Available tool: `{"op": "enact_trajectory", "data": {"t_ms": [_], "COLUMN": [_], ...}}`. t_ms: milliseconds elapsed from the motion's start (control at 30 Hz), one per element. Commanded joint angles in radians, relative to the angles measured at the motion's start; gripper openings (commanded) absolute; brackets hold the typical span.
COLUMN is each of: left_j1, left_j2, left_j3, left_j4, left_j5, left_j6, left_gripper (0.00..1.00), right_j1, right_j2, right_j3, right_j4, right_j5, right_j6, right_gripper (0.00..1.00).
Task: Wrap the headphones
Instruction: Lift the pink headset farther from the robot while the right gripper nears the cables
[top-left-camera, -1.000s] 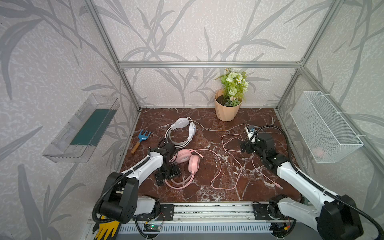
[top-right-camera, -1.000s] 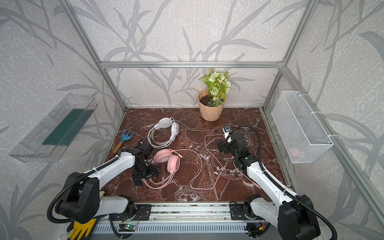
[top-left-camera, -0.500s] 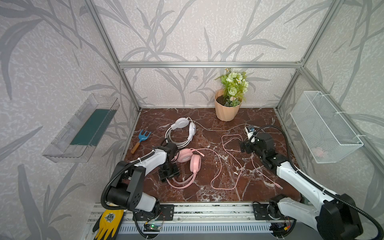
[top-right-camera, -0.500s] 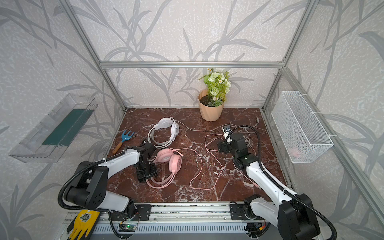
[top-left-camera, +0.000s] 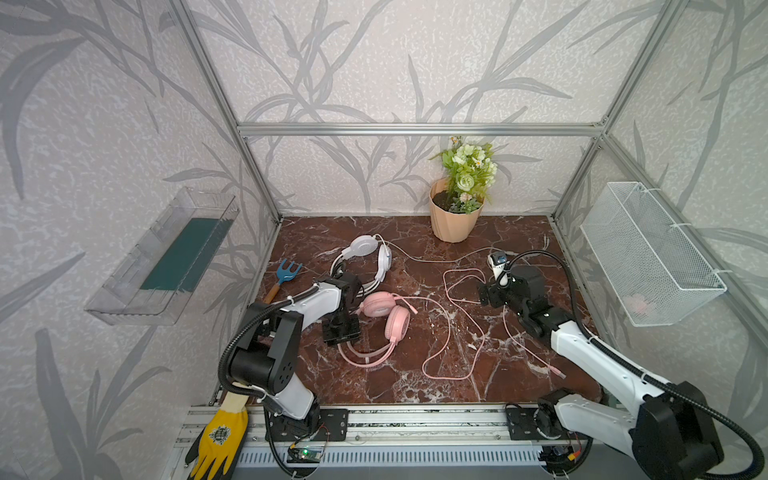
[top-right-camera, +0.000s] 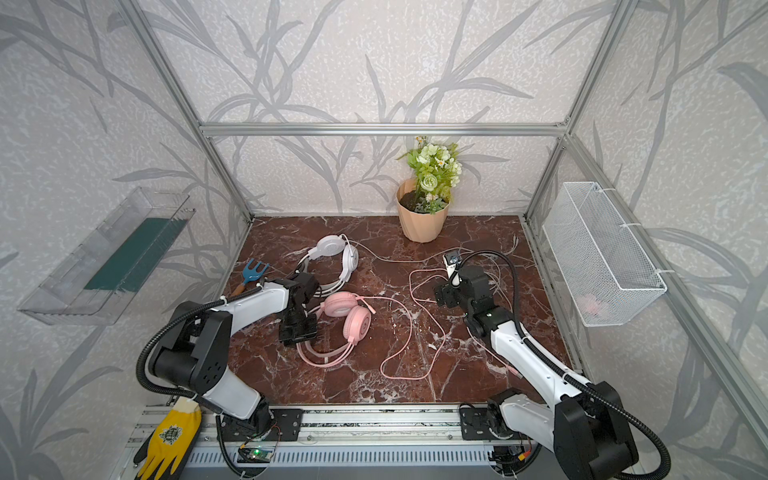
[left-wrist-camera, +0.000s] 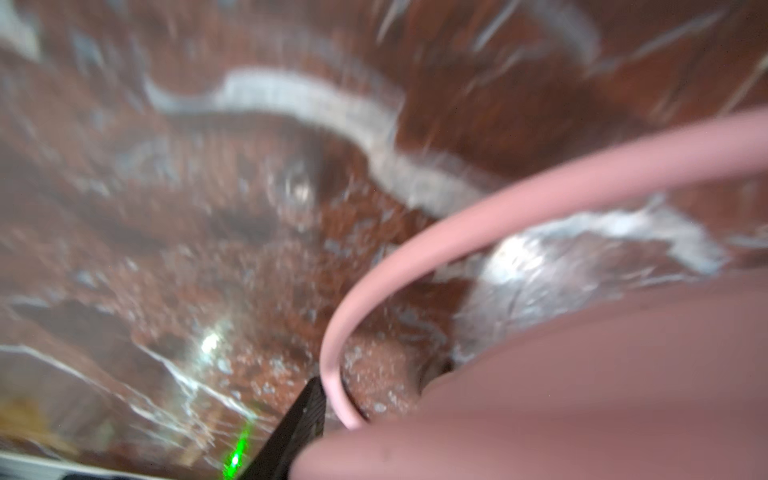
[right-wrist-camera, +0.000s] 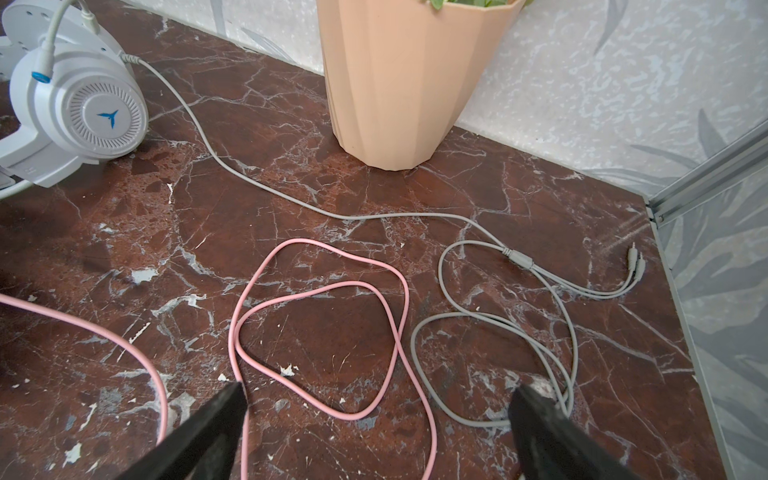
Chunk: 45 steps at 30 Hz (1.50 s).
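Note:
The pink headphones lie on the marble floor at centre left. Their pink cable loops off to the right. My left gripper sits over the left end of their headband. In the left wrist view the broad pink headband fills the space by one black finger, which touches the thin pink band; the other finger is hidden. The white headphones lie behind, their grey cable running right. My right gripper hangs open above both cables.
A peach flower pot stands at the back. A blue hand rake lies by the left wall. A wire basket hangs on the right wall and a clear shelf tray on the left. A yellow glove lies on the front rail.
My left gripper has moved toward the back onto the pink headband and its jaws have narrowed. The pink headphones have shifted slightly right. The right arm has not moved.

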Motion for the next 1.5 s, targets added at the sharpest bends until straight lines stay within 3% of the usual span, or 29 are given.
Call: {"op": "enact_trajectory", "data": {"t_ms": [0,200,567,867,1267,1467], "left_j1": [-0.005,-0.005,-0.011,-0.016,-0.021,-0.021], "left_j2": [0.000,-0.023,-0.249,-0.184,-0.109,-0.010], "left_j3": [0.051,0.063,-0.055,-0.128,-0.113,-0.071], "left_j4": [-0.007,-0.070,-0.061,0.029,0.073,0.076], "left_j5": [-0.064,-0.046,0.066,0.110,0.155,0.147], "left_j6": [0.059,0.049,-0.131,-0.138,-0.123,-0.072], "left_gripper": [0.49,0.62,0.80,0.80,0.76,0.64], "right_j1": [0.010,0.020,0.020,0.032,0.043,0.051], "right_j2": [0.006,0.009,0.112,0.127,0.094,0.066], "right_j3": [0.034,0.032,0.077,0.099,0.092,0.066], "right_j4": [0.026,0.043,0.074,0.060,0.041,0.039], "right_j5": [0.016,0.027,-0.023,-0.028,0.028,0.032], "right_j6": [-0.002,-0.030,-0.065,-0.031,-0.024,-0.006], "right_gripper": [0.99,0.99,0.99,0.99,0.99,0.99]}}
